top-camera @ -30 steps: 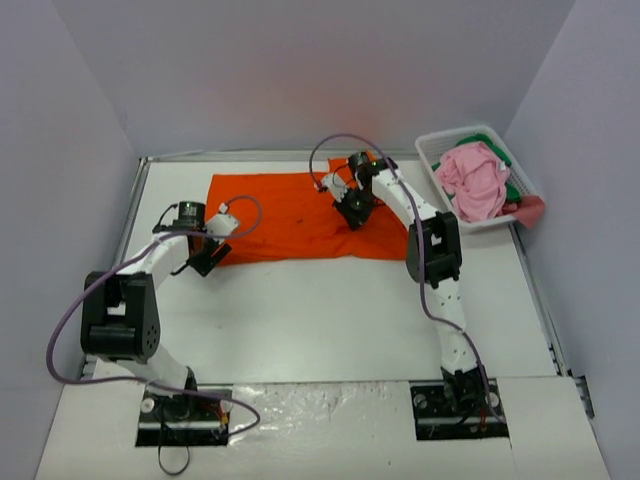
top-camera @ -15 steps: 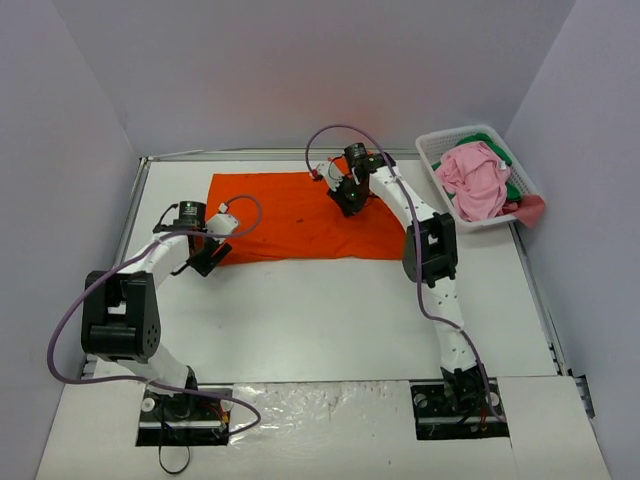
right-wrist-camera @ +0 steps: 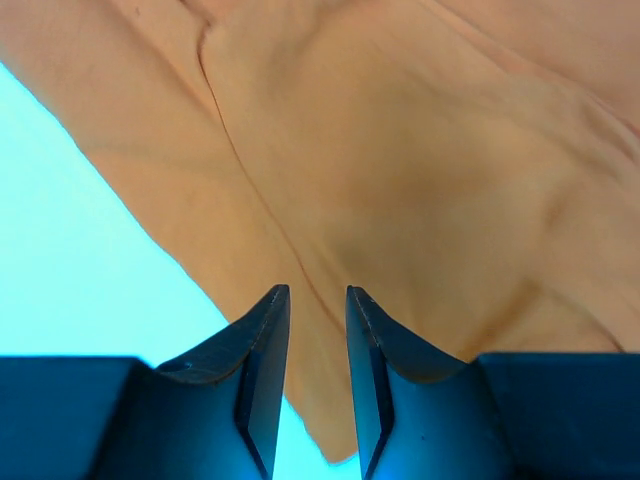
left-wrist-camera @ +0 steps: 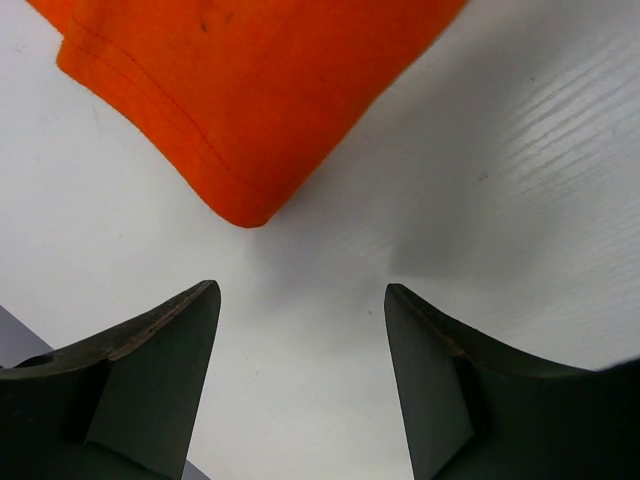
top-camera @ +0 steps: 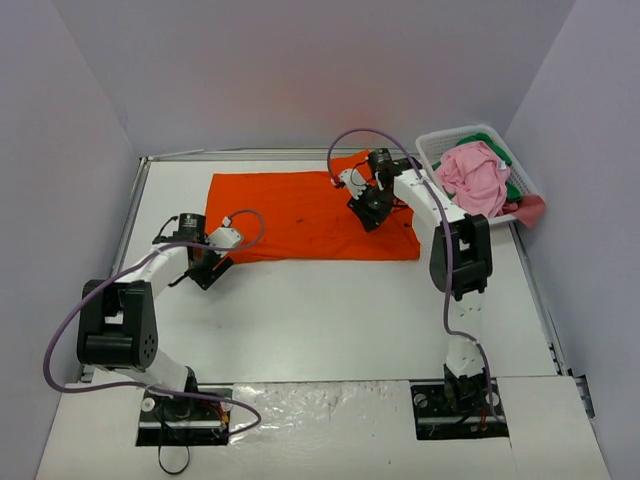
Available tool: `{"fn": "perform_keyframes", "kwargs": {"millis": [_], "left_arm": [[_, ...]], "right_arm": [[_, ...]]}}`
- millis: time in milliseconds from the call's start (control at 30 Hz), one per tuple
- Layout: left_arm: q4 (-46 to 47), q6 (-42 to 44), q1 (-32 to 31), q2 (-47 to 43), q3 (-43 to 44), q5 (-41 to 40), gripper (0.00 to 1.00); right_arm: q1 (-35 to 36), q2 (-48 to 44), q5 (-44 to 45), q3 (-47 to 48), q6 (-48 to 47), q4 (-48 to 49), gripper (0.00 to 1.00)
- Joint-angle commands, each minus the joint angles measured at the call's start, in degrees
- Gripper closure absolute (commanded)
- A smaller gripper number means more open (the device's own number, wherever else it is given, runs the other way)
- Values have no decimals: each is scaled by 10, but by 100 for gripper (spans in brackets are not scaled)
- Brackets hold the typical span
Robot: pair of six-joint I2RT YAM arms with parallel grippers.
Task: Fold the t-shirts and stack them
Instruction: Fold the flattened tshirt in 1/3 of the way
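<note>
Cloth of the orange shirt point(top-camera: 300, 215) looked soft and limp; a hemmed corner suited pinching. Left gripper point(left-wrist-camera: 300, 295) gaped empty beside its lower-left corner; right gripper point(right-wrist-camera: 318, 295), barely parted, held nothing.

Soft, even overhead light — shadows faint. The right wrist view carries a colour cast: table point(right-wrist-camera: 60, 220) cyan, orange t-shirt point(right-wrist-camera: 400, 180) washed pale peach.

bright orange t-shirt point(top-camera: 300, 215) (tiny dark specks); pink shirt point(top-camera: 475, 180); green shirt point(top-camera: 514, 188); white basket point(top-camera: 430, 152).
</note>
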Motion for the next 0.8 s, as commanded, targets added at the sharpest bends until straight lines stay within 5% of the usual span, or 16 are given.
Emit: {"fn": "perform_keyframes", "kwargs": {"millis": [0, 300, 767], "left_arm": [[12, 17, 4, -12, 0, 26, 35], [47, 24, 3, 44, 16, 19, 35], [46, 32, 5, 86, 45, 40, 70]], "right_arm": [[-17, -67, 2, -24, 4, -12, 74], [-48, -141, 8, -121, 3, -13, 74], [-79, -198, 8, -186, 11, -14, 73]]}}
